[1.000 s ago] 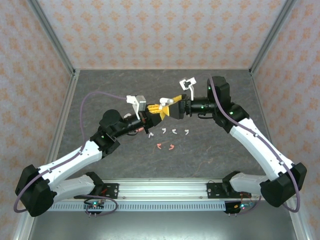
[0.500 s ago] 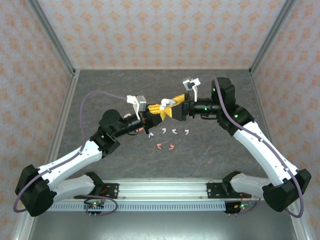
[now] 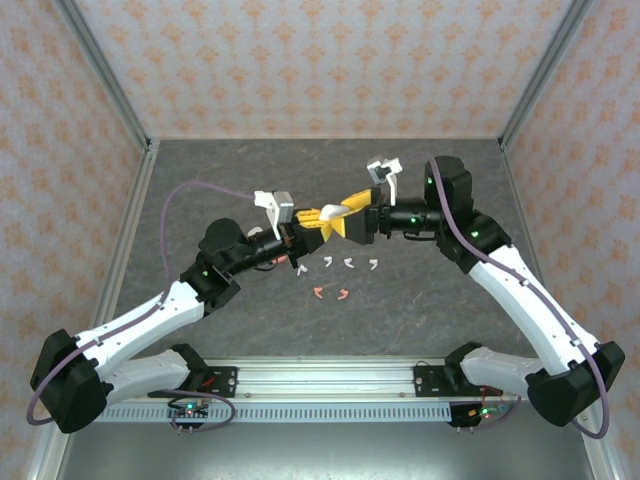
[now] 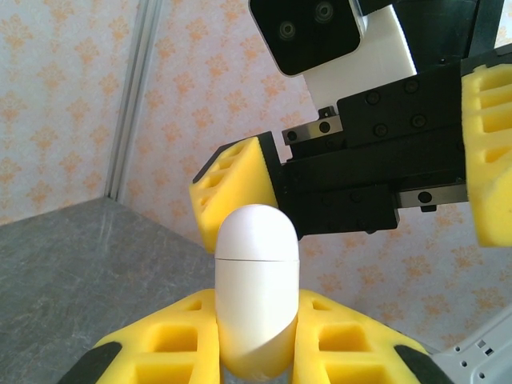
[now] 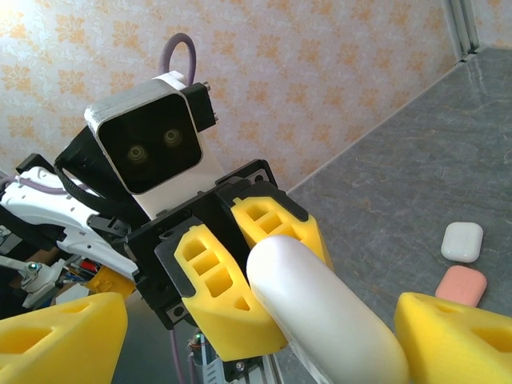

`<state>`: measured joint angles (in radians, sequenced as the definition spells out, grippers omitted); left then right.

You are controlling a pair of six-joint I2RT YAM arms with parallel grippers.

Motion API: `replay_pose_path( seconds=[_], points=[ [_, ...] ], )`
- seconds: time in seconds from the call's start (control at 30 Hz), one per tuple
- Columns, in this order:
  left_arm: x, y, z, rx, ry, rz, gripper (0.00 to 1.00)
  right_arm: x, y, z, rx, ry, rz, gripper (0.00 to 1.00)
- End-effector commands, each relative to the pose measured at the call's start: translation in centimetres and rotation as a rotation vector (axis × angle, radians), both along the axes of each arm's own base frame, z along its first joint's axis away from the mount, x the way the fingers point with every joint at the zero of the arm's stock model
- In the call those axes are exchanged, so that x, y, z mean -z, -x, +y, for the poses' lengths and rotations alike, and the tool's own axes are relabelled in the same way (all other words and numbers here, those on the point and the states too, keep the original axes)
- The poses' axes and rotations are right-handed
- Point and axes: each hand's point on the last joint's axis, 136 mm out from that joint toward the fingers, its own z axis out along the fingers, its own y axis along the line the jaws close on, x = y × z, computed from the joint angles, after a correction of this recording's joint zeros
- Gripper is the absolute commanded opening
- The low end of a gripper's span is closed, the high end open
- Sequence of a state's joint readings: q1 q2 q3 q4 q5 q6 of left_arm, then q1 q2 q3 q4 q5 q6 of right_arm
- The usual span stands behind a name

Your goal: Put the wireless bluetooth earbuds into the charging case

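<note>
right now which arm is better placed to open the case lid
Right. The left gripper is shut on the white charging case, holding it steady, while the open right gripper straddles its lid end.

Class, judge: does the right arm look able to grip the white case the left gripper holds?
Probably yes: the right gripper stands open with a finger either side of the white case, and nothing lies between.

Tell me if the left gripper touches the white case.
Touching. The left wrist view shows the left gripper shut on the white case, both yellow pads pressed against its sides.
</note>
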<state>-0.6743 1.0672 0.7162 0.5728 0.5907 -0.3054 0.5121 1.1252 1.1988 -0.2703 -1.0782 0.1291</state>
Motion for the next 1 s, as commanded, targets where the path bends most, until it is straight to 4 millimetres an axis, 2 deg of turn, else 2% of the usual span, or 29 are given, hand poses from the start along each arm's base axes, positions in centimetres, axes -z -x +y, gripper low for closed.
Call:
replay_pose_path(
  seconds=[0.0, 0.2, 0.37, 0.47, 0.6, 0.73, 0.83, 0.97],
  points=[
    [-1.4, 0.1, 0.2, -0.012, 0.012, -0.046, 0.00, -1.1, 0.8, -0.2, -0.006, -0.014, -0.061, 0.87],
    [-1.4, 0.1, 0.2, -0.012, 0.012, -0.044, 0.00, -0.6, 0.0, -0.4, 0.038, 0.008, -0.049, 0.89],
    [-0.6, -0.5, -0.1, -0.024, -0.020, -0.008, 0.00, 0.9, -3.5, -1.5, 0.226, 0.078, -0.005, 0.97],
    [0.5, -1.2, -0.3, -0.041, -0.049, 0.027, 0.00, 0.7, -5.1, -2.6, 0.294, 0.023, 0.011, 1.00],
    [1.7, -2.5, -0.5, -0.077, -0.067, 0.068, 0.00, 0.4, -6.0, -3.8, 0.351, -0.049, 0.011, 0.99],
    [3.6, -4.4, -0.9, -0.126, -0.120, 0.136, 0.00, 1.7, -7.3, -6.0, 0.485, -0.001, 0.021, 0.99],
    [5.8, -6.1, -1.5, -0.162, -0.168, 0.201, 0.00, 2.9, -8.6, -8.8, 0.651, 0.056, 0.043, 0.99],
    [9.5, -9.2, -2.0, -0.221, -0.239, 0.315, 0.00, 4.0, -9.1, -11.9, 0.822, 0.129, 0.031, 0.99]
  ],
)
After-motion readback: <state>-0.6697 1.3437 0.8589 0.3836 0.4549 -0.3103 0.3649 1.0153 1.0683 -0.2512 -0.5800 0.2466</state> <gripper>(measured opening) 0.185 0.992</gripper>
